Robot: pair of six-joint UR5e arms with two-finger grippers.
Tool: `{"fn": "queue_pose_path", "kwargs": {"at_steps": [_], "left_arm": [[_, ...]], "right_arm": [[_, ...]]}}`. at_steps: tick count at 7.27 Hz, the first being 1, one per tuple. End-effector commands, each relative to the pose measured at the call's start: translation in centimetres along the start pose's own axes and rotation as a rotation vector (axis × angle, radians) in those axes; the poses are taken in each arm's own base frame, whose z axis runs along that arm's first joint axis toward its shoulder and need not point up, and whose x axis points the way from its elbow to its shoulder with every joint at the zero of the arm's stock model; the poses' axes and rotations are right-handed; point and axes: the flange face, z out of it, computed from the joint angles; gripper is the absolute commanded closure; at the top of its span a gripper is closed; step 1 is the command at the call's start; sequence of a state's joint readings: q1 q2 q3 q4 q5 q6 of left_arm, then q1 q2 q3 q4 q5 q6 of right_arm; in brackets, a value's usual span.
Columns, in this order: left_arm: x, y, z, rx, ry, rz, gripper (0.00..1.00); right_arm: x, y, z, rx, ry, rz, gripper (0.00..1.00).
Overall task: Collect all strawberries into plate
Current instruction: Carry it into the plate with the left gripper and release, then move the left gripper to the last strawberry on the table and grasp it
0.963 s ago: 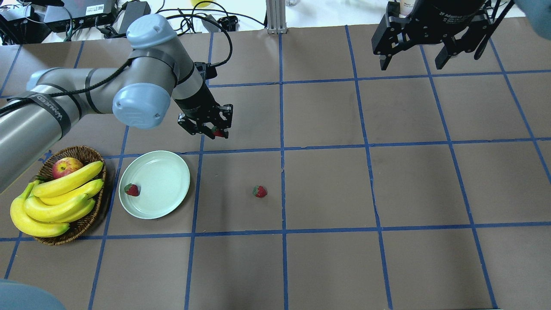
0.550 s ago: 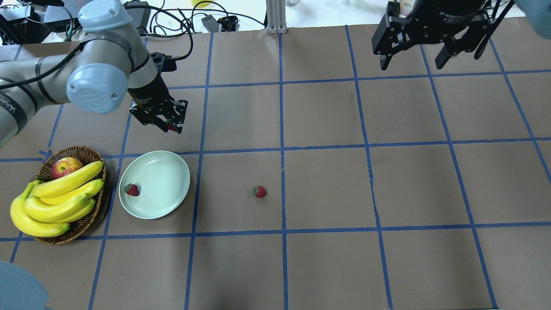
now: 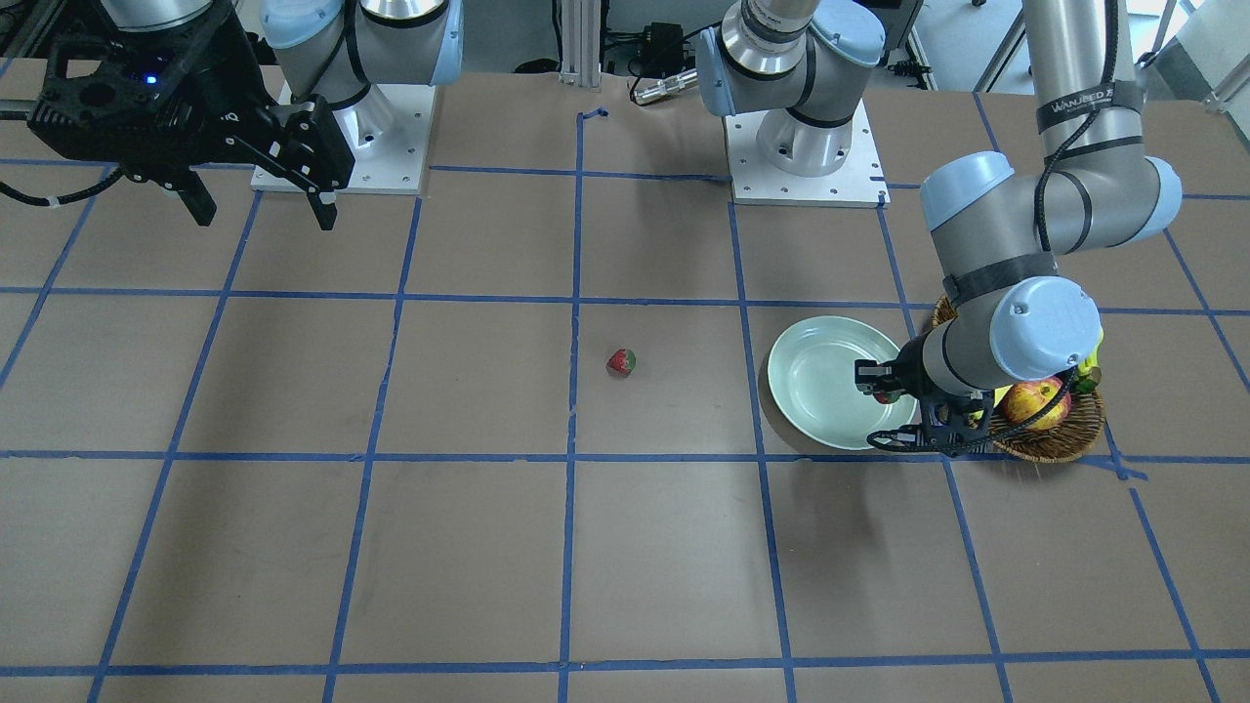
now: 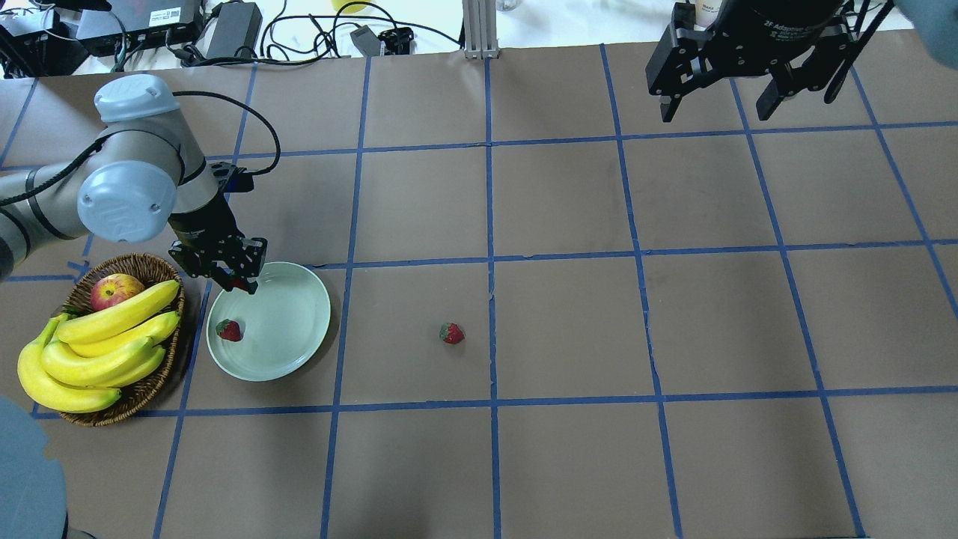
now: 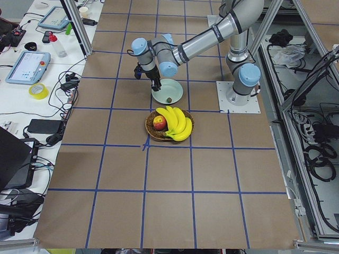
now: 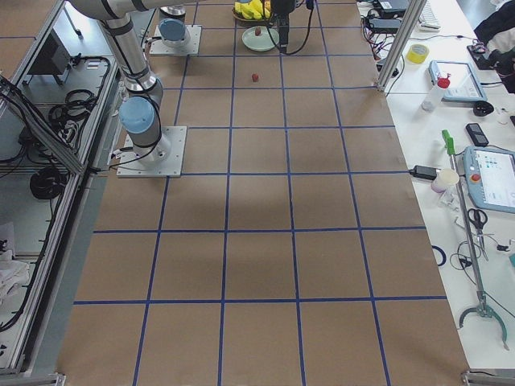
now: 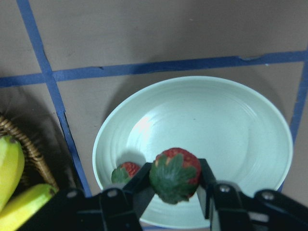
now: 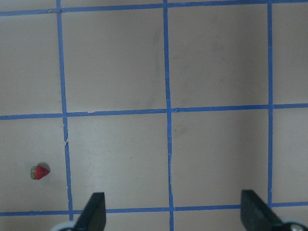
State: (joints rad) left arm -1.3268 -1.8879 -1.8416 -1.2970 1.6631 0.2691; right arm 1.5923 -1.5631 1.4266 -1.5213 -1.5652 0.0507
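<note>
My left gripper point(image 4: 241, 282) is shut on a strawberry point(image 7: 174, 174) and holds it above the far-left rim of the pale mint plate point(image 4: 288, 329). The gripper also shows in the front view point(image 3: 884, 394). A second strawberry point(image 4: 229, 329) lies inside the plate near its left edge; it shows in the left wrist view point(image 7: 126, 172) too. A third strawberry point(image 4: 452, 333) lies on the brown table right of the plate and also shows in the front view point(image 3: 621, 362). My right gripper point(image 4: 715, 112) is open and empty, high at the far right.
A wicker basket point(image 4: 153, 374) with bananas point(image 4: 97, 344) and an apple point(image 4: 114, 290) stands directly left of the plate. Cables and boxes point(image 4: 224, 26) lie beyond the table's far edge. Blue tape lines grid the table.
My left arm has swung left and toward the near side, carrying the strawberry from mid-table to over the plate's rim. The right arm and the other two strawberries have not moved.
</note>
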Motion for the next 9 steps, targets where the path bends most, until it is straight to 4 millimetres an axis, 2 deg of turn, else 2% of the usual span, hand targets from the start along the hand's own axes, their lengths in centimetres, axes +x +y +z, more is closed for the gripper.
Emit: {"fn": "queue_pose_path", "kwargs": {"at_steps": [1, 2, 3, 4, 5, 6, 7, 9], "left_arm": [[-0.4, 0.2, 1.2, -0.021, 0.008, -0.01, 0.47], [-0.4, 0.2, 1.0, -0.015, 0.009, -0.021, 0.0], [-0.5, 0.1, 0.3, 0.0, 0.005, -0.027, 0.0], [-0.3, -0.2, -1.3, 0.037, 0.008, -0.028, 0.0], [1.7, -0.9, -3.9, 0.086, 0.013, -0.052, 0.0], [7.4, -0.9, -5.9, 0.136, 0.091, -0.083, 0.0], [12.7, -0.4, -6.1, 0.149, 0.102, -0.091, 0.0], [20.6, 0.6, -5.1, 0.163, 0.173, -0.071, 0.0]], "right_arm": [[0.0, 0.0, 0.0, 0.0, -0.001, 0.0, 0.0], [0.0, 0.0, 0.0, 0.0, -0.002, 0.0, 0.0], [-0.1, 0.0, 0.0, 0.0, -0.002, 0.0, 0.0], [0.0, 0.0, 0.0, 0.0, -0.001, 0.001, 0.0], [-0.1, 0.0, 0.0, 0.0, -0.002, 0.0, 0.0], [-0.2, 0.0, 0.1, 0.0, -0.007, 0.0, 0.0], [-0.1, 0.0, 0.1, -0.001, -0.007, 0.0, 0.0], [-0.2, 0.1, 0.1, -0.003, -0.01, 0.0, 0.0]]}}
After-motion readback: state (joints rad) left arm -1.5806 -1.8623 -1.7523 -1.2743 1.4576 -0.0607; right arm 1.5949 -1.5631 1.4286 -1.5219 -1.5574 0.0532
